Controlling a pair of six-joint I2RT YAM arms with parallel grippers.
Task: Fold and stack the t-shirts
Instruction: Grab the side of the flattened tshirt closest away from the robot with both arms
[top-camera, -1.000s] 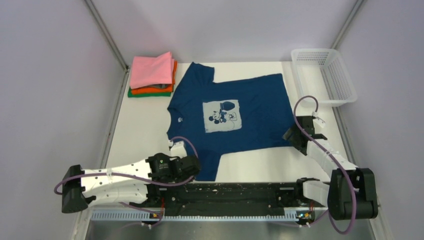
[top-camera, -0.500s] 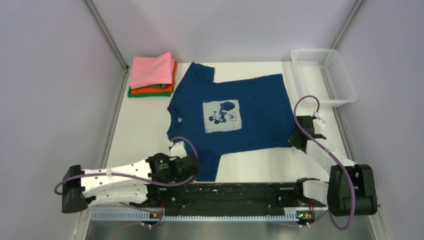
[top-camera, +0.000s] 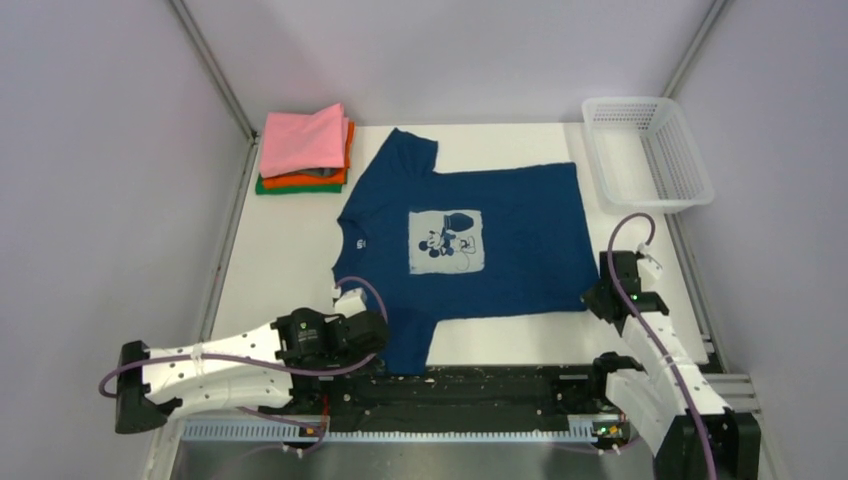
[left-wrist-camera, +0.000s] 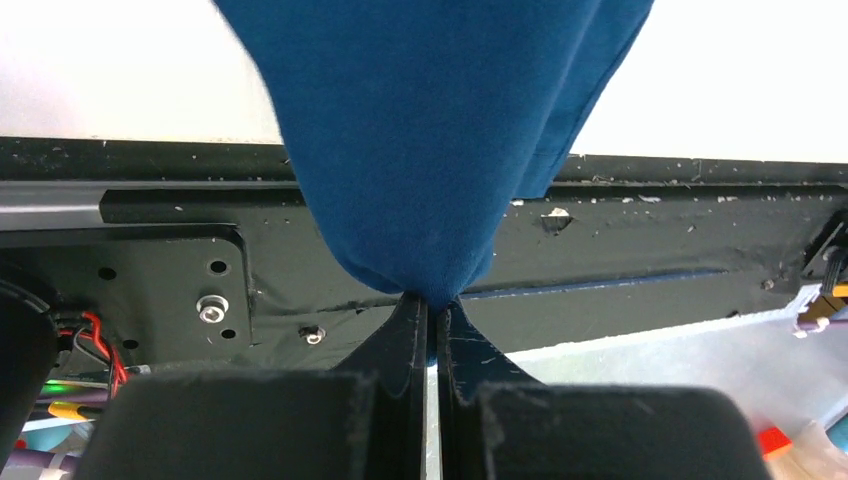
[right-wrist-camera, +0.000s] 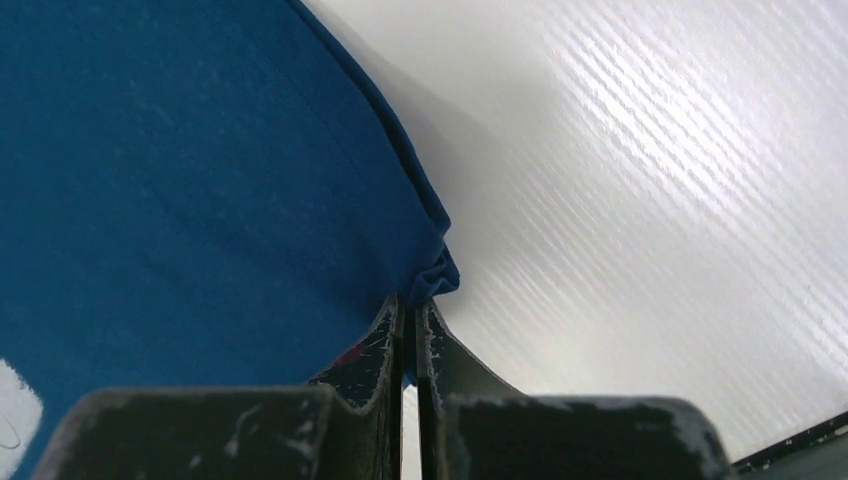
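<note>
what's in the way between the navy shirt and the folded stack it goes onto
Nothing visible: only bare table lies between the navy shirt and the folded stack at the far left. The basket sits far right, out of that path. The left gripper and right gripper are shut on the shirt.

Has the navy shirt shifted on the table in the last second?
Yes. The navy shirt slid toward the near side, its far sleeve drawing away from the folded stack.
</note>
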